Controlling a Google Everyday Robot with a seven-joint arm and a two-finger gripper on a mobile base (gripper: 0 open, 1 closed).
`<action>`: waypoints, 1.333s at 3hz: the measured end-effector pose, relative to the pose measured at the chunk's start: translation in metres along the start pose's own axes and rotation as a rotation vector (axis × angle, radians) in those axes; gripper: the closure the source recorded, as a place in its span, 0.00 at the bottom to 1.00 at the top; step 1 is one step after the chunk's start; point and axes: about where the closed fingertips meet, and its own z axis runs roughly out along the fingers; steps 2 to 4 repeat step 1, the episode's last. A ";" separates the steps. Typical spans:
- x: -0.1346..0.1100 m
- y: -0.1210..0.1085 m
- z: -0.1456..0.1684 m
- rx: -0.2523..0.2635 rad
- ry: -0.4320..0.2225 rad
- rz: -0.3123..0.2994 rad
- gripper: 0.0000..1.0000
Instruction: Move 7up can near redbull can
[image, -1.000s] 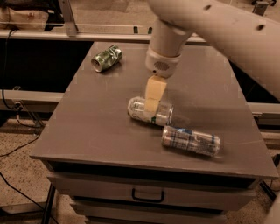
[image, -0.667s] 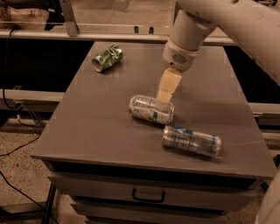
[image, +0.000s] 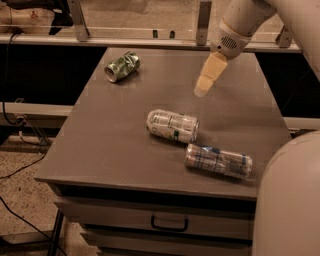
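Observation:
The 7up can, silver-white with green markings, lies on its side in the middle of the grey table. The redbull can, slim, silver with blue panels, lies on its side just to the right and in front of it, a small gap between them. My gripper hangs on the white arm above the table, behind and to the right of the 7up can. It is raised clear of the can and holds nothing.
A crumpled dark green can lies at the table's back left. A drawer with a handle sits under the front edge. A rail with metal posts runs behind the table. My white arm fills the right edge of the view.
My gripper has lifted off the 7up can and moved up and back to the right. The cans lie where they were.

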 end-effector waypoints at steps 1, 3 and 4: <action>0.000 0.000 0.000 0.000 0.000 0.000 0.00; 0.000 0.000 0.000 0.000 0.000 0.000 0.00; 0.000 0.000 0.000 0.000 0.000 0.000 0.00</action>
